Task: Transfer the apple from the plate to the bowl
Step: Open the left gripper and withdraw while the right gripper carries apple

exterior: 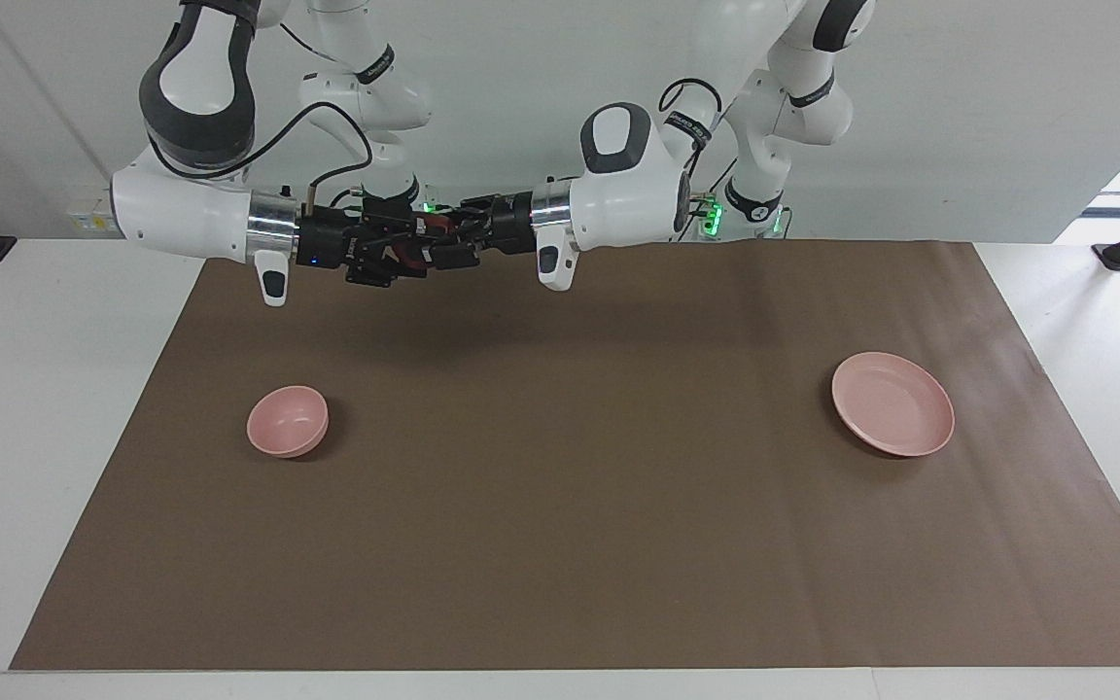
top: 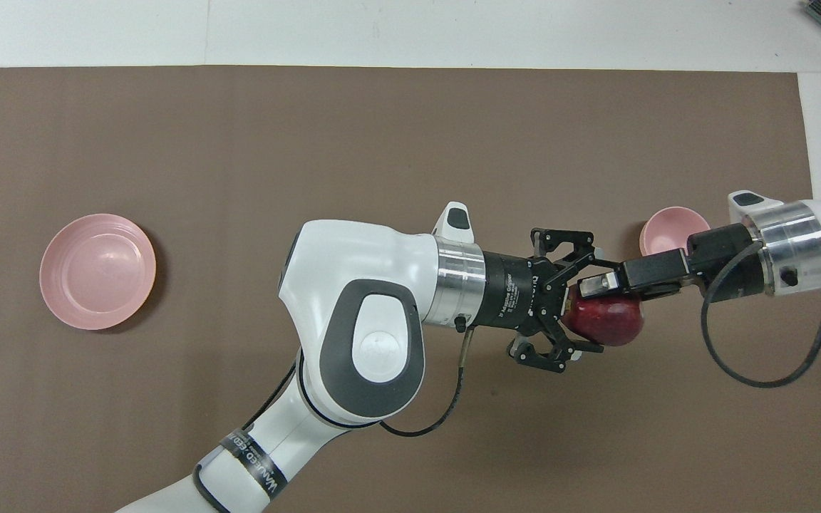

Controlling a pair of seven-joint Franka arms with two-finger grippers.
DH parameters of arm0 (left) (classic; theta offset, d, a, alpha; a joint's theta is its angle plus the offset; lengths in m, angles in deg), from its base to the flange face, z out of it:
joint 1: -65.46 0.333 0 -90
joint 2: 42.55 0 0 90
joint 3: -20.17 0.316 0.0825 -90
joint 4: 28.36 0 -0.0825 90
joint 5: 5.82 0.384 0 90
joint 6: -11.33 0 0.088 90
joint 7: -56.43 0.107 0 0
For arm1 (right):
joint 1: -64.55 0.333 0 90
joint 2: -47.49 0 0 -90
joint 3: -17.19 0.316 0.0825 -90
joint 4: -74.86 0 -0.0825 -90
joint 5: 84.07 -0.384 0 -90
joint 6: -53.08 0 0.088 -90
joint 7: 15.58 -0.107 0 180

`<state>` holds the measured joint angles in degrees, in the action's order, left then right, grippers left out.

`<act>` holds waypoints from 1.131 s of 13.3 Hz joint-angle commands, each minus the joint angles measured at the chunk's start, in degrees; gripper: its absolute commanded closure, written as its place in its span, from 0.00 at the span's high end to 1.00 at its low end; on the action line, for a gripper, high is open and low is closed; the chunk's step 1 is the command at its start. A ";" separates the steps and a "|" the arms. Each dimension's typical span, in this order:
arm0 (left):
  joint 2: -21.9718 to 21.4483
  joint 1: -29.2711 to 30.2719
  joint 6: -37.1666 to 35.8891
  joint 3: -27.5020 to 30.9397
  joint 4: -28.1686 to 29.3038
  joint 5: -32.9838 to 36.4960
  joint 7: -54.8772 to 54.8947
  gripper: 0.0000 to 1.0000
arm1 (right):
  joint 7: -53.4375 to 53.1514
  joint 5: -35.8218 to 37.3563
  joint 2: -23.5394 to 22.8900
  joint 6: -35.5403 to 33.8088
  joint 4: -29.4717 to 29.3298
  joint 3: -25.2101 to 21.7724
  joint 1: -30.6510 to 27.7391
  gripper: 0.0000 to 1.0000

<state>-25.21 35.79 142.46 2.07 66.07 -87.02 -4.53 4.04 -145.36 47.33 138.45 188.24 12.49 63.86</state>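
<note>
Hanging between both grippers (midair), the apple (top: 606,320) touches each.

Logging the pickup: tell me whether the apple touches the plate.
Apart. The facing view shows the plate bare; the apple is up in the air between the left gripper and right gripper, clear of it.

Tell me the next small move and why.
Probably complete the handover: the right gripper takes the apple from the left gripper. Both meet at the apple in the air, the plate is empty, and the bowl sits at the right arm's end of the table; who grips it now is unclear.
</note>
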 commanded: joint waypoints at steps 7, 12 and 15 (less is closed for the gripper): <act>-0.64 4.79 -1.65 0.88 3.31 15.16 -1.18 1.00 | -0.64 8.37 -2.12 -1.09 -3.95 0.13 -1.68 0.00; -0.64 9.63 -14.57 0.87 3.31 37.04 -0.65 1.00 | 0.95 22.50 -6.77 1.37 -11.94 0.22 -2.30 0.00; -0.46 13.05 -17.13 0.87 3.31 48.03 -0.56 1.00 | 2.97 29.89 -7.57 5.23 -12.30 0.22 -1.86 0.00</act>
<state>-25.09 46.61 127.45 3.25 68.72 -44.42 -4.84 5.26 -119.41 41.11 142.22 177.88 12.24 62.15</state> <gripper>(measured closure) 0.000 0.251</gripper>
